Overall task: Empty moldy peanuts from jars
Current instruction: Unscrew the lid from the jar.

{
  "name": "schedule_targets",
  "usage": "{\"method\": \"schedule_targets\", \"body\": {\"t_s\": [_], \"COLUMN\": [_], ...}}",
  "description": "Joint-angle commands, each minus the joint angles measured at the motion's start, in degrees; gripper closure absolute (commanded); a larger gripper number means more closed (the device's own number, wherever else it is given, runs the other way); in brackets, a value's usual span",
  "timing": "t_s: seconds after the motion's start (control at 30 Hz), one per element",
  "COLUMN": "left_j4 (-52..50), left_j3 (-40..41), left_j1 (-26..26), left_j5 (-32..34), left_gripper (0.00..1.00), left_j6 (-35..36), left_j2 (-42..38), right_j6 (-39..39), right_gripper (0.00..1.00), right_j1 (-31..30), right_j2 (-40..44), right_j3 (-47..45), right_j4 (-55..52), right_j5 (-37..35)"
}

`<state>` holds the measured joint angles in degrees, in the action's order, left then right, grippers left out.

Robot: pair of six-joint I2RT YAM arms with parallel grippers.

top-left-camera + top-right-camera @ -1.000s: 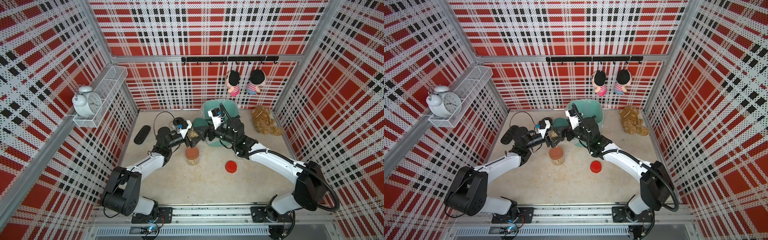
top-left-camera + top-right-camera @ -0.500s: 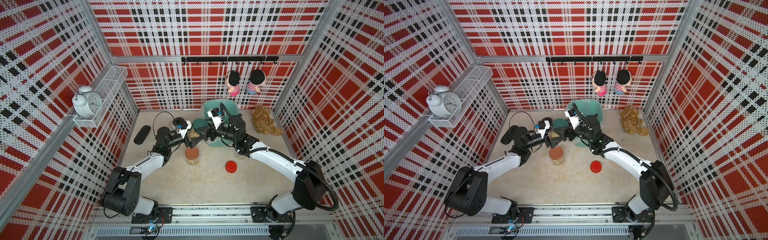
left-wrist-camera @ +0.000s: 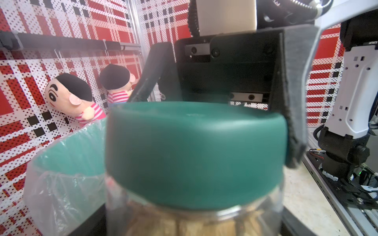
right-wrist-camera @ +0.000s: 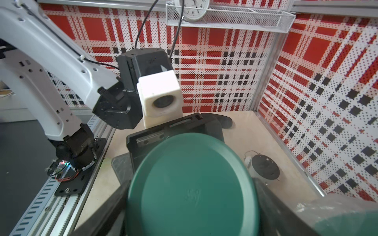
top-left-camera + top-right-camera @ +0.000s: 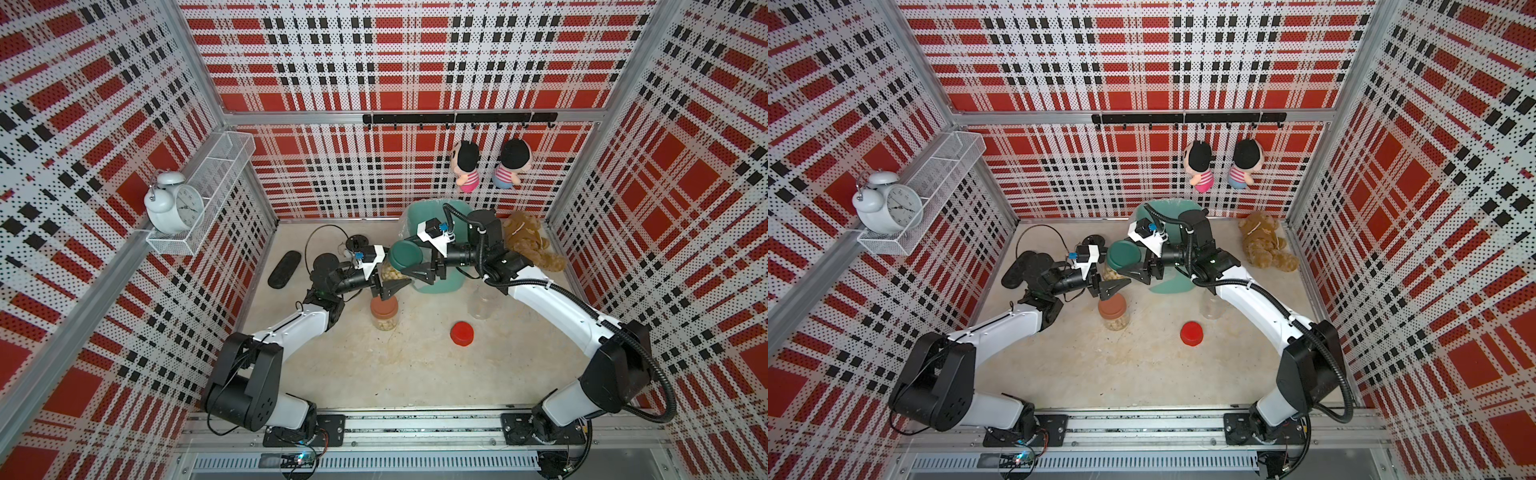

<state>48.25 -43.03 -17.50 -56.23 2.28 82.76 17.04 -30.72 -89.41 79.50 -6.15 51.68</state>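
Jar (image 3: pixel 184 222) of peanuts (image 5: pixel 1112 273) held by left end effector (image 5: pixel 393 278); right end effector (image 5: pixel 406 257) grips its green lid (image 4: pixel 190 190).

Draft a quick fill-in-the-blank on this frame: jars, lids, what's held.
1. The left tool holds a peanut jar whose lid is dark ___.
2. The loose lid lying on the table is ___.
3. The standing peanut jar has a ___ lid.
4. The lidless jar is ___.
Missing words: green; red; brown; empty.
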Motion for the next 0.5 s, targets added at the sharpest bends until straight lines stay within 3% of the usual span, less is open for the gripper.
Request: {"method": "schedule_targets", "body": {"t_s": [0.0, 0.13, 0.2, 0.3, 0.47], "left_j4": [0.72, 0.71, 0.72, 0.80, 2.21], "left_j3": [-1.78, -1.84, -1.80, -1.51, -0.68], "left_j1": [1.06, 1.10, 1.15, 1.23, 1.04], "left_j5": [0.68, 1.36, 2.38, 4.17, 6.38], "left_gripper": [1.00, 1.00, 1.00, 1.00, 1.00], "left_j6": [-2.91, -2.68, -2.47, -1.94, -1.82], "left_j2": [0.47, 0.45, 0.25, 0.13, -0.06], "right_j6": [11.61, 7.95, 0.87, -9.51, -22.10], "right_gripper": [0.45, 0.25, 0.01, 0.00, 0.00], "right_j1": [2.56, 2.59, 2.58, 2.59, 1.95], "right_j2": [-0.97, -0.54, 1.31, 3.83, 6.41], "right_j3": [3.35, 2.18, -1.64, -7.03, -12.19], "right_j4": [-3.00, 0.66, 8.19, 19.65, 28.27], "right_j5": [4.87, 4.63, 3.02, -1.05, -10.53]}}
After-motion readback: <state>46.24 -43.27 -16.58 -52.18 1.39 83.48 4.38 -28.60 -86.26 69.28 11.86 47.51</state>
